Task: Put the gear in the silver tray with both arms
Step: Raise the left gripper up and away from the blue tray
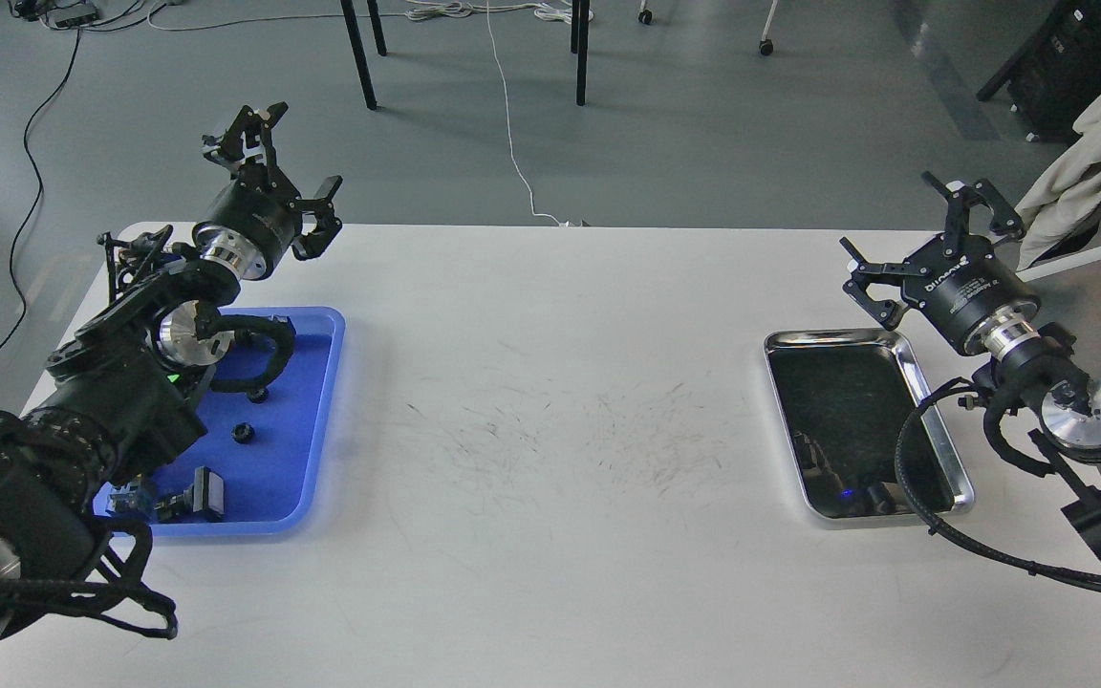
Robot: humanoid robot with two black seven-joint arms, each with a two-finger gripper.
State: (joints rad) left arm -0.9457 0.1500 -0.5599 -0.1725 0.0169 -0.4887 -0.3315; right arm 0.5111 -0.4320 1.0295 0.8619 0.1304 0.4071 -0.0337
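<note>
Head view shows, at the upper left of the frame, the left gripper (285,153) raised above the far edge of the blue tray (326,401), fingers spread apart and holding nothing. A small black gear (243,433) lies in this tray. At the right, the silver tray (933,401) sits on the table (560,401). Above its far right corner the right gripper (928,244) is also wide apart and empty.
</note>
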